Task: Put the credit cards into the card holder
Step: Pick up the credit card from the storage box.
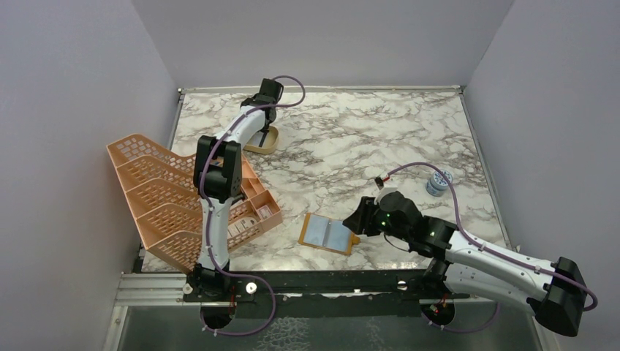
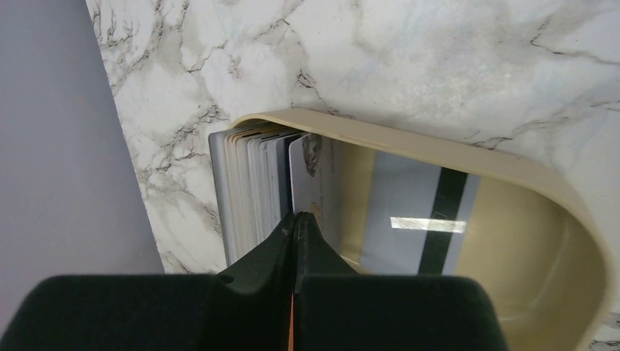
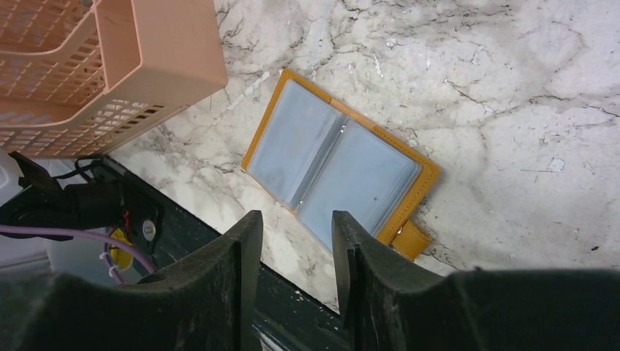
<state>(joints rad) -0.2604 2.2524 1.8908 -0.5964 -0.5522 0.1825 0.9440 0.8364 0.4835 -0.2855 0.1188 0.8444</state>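
Credit cards point(image 2: 252, 186): thin glossy rectangles

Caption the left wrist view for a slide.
Left jaws shut on the edge of an upright credit card in the tan dish.

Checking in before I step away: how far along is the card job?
Done: the holder lies open on the table, and its pockets look empty. In hand: the left gripper is shut on one card from the stack standing in the dish. The right gripper hovers open over the holder. Left: every card, since none is in yet.
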